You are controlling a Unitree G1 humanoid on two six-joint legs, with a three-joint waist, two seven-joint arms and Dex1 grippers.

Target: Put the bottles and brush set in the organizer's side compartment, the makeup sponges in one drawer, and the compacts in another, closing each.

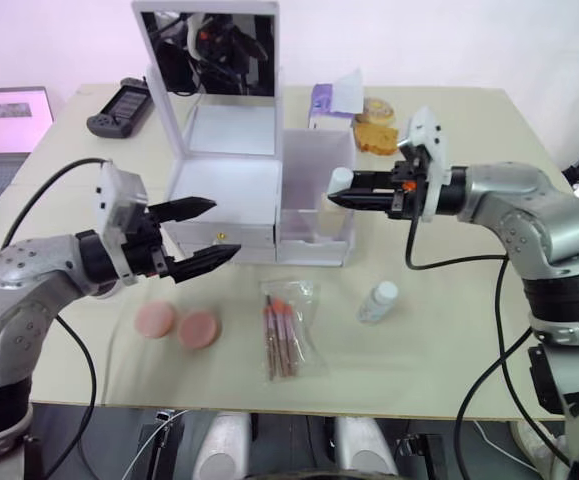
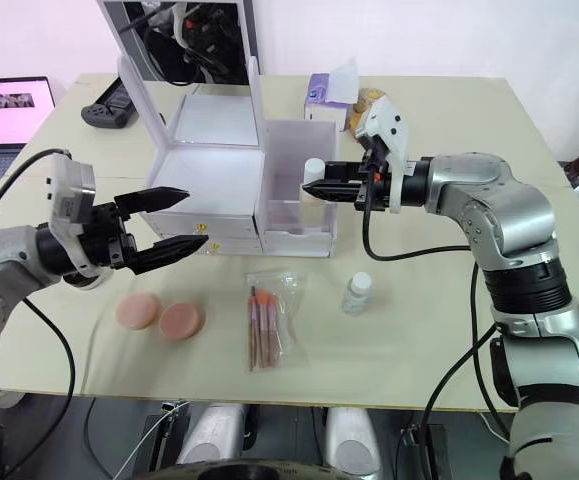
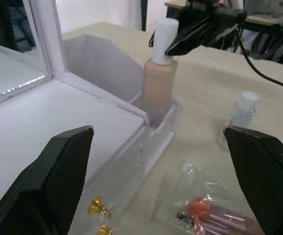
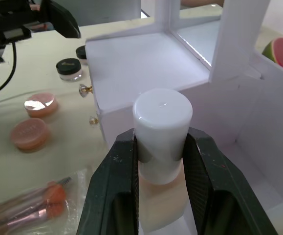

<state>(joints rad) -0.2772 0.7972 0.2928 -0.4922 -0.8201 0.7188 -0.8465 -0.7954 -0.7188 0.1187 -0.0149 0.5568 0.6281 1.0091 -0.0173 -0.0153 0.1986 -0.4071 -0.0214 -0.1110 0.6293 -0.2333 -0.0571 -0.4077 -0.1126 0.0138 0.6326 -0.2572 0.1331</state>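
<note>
Right hand (image 4: 161, 161) clamps white-capped beige foundation bottle (image 3: 159, 73) upright inside white organizer's side compartment (image 1: 314, 160) for placement; left hand (image 1: 201, 233) gapes empty

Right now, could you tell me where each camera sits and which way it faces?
Left and right eye: on the head, looking down over the table, both arms showing.
Left wrist: faces the organizer between the open left gripper.
Right wrist: faces the right gripper clamping the foundation bottle.
Both wrist views share that bottle.
</note>
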